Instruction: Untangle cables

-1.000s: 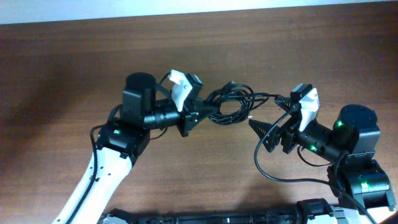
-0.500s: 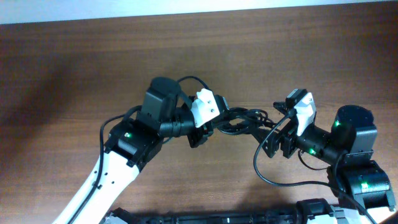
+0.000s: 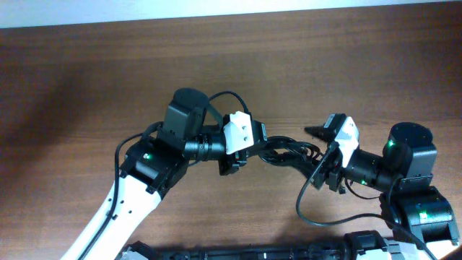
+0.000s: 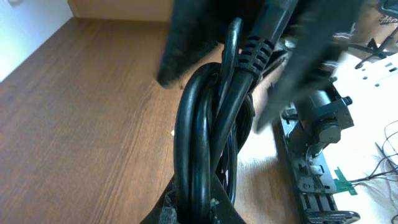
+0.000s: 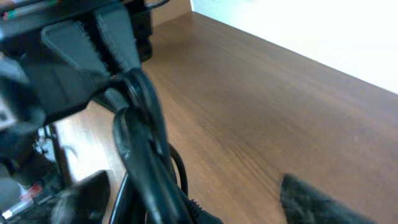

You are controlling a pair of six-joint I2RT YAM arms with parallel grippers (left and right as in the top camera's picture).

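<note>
The cables (image 3: pixel 283 150) are a bundle of thin black cords hanging between my two grippers above the brown table (image 3: pixel 86 79). My left gripper (image 3: pixel 249 149) is shut on the bundle. In the left wrist view the cords (image 4: pixel 202 124) run up out of the clamped fingers (image 4: pixel 199 210). My right gripper (image 3: pixel 316 154) is open wide, with one finger above the bundle's right end and one below it. In the right wrist view the cords (image 5: pixel 142 149) hang close to the left finger (image 5: pixel 84 196), and the right finger (image 5: pixel 317 202) stands well apart. A black connector plug shows at the top of the left wrist view.
A thicker black robot wire (image 3: pixel 317 209) loops below the right arm. The other arm's black gripper body (image 5: pixel 74 56) fills the upper left of the right wrist view. The robot base frame (image 3: pixel 238 253) lies along the table's front edge.
My left arm has carried the bundle to the right, up to the right gripper. The right gripper has begun to close and now straddles the bundle's right end.
</note>
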